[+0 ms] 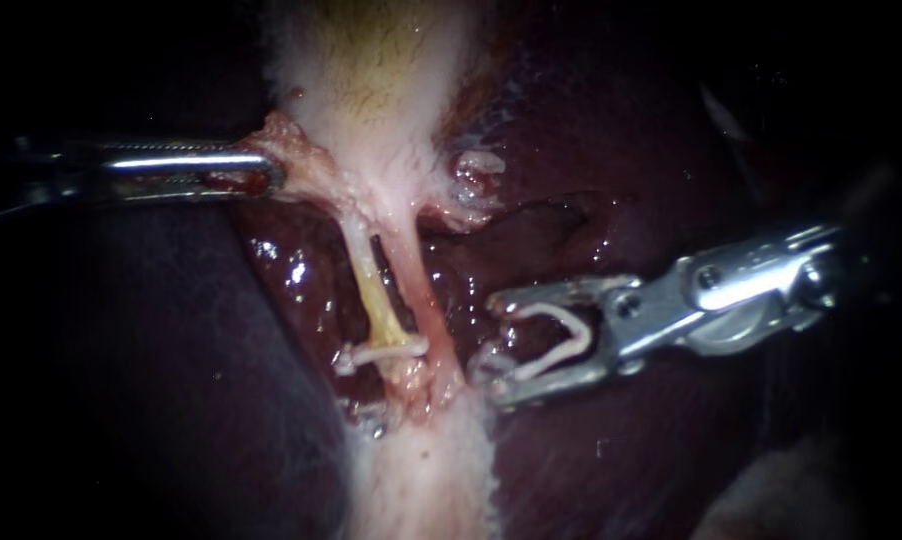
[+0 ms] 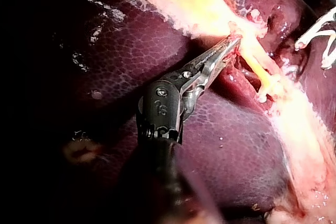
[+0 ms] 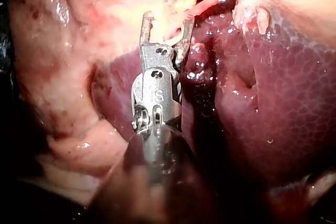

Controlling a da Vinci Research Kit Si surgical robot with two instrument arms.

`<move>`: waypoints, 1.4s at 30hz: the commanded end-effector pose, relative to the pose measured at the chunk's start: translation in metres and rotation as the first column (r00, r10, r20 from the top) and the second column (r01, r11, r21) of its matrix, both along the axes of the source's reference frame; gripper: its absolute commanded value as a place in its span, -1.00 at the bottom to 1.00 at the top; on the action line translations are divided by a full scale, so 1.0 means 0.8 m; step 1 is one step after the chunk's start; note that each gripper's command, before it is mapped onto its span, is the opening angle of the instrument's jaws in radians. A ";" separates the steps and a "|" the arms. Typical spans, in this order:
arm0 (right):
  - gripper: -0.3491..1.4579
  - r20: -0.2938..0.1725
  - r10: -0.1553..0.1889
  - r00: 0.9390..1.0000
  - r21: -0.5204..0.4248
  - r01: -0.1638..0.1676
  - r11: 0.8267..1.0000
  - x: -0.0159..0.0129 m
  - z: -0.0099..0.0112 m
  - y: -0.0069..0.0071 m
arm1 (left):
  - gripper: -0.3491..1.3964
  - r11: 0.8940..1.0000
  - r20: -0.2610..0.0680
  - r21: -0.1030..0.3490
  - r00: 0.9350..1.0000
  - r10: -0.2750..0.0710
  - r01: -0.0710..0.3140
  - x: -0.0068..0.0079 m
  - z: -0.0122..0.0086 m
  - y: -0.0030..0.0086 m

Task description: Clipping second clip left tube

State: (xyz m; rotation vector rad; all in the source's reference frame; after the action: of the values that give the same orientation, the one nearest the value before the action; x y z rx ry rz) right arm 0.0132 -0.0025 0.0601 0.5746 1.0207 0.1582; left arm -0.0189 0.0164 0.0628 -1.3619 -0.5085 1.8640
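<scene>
The yellowish left tube [image 1: 371,285] [image 2: 254,64] runs down from the pale gallbladder [image 1: 371,70], with the pinker right tube [image 1: 418,290] beside it. One white clip [image 1: 381,352] [image 2: 268,90] sits across the left tube's lower end. My left instrument [image 1: 266,175] [image 2: 231,43] is shut on the tissue at the gallbladder's neck and holds it to the left. My right instrument [image 1: 493,345] [image 3: 167,24] stands to the right of both tubes, apart from them. Its jaws are spread wide and carry a white clip [image 1: 561,340] between them.
Dark red liver [image 1: 591,150] [image 2: 236,145] [image 3: 294,103] lies around and behind the tubes. A frayed white tag of tissue [image 1: 476,175] sits right of the gallbladder's neck. Pale tissue [image 1: 426,470] continues below the clipped end.
</scene>
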 end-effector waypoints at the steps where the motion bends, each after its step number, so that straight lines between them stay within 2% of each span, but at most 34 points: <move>1: -0.06 0.002 0.000 1.000 0.003 0.000 1.000 0.0007 0.0003 -0.0002 | -1.00 1.000 -0.001 0.000 1.000 0.000 0.000 0.0000 0.0000 0.0000; 8: -0.06 0.033 0.039 0.999 0.062 -0.041 0.997 0.0044 0.0024 -0.0003 | -1.00 1.000 -0.001 -0.001 1.000 0.000 0.000 -0.0001 0.0000 -0.0001; 15: -0.06 0.046 0.057 0.997 0.067 -0.060 0.996 0.0065 0.0057 0.0001 | -1.00 1.000 -0.001 -0.001 1.000 -0.001 0.001 -0.0002 -0.0002 -0.0002; 24: -0.06 0.058 0.065 0.996 0.080 -0.070 0.994 0.0074 0.0101 -0.0005 | -1.00 1.000 -0.003 -0.002 1.000 -0.004 0.004 -0.0003 -0.0003 -0.0003; 34: -0.06 0.065 0.076 0.995 0.082 -0.081 0.993 0.0073 0.0128 0.0012 | -1.00 1.000 -0.002 -0.001 1.000 -0.002 0.002 -0.0004 -0.0003 -0.0004; 37: -0.06 0.058 0.071 0.996 0.095 -0.076 0.993 0.0079 0.0131 0.0015 | -1.00 1.000 -0.002 -0.001 1.000 -0.002 0.002 -0.0004 -0.0003 -0.0004; 42: -0.07 0.001 0.061 0.998 0.141 -0.061 0.988 0.0097 0.0130 0.0015 | -1.00 1.000 -0.003 -0.001 1.000 -0.003 0.003 -0.0005 -0.0003 -0.0004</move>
State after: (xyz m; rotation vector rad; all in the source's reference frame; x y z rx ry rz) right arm 0.0213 -0.0013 0.0704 0.6802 1.0391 0.2885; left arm -0.0193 0.0161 0.0625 -1.3610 -0.5044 1.8639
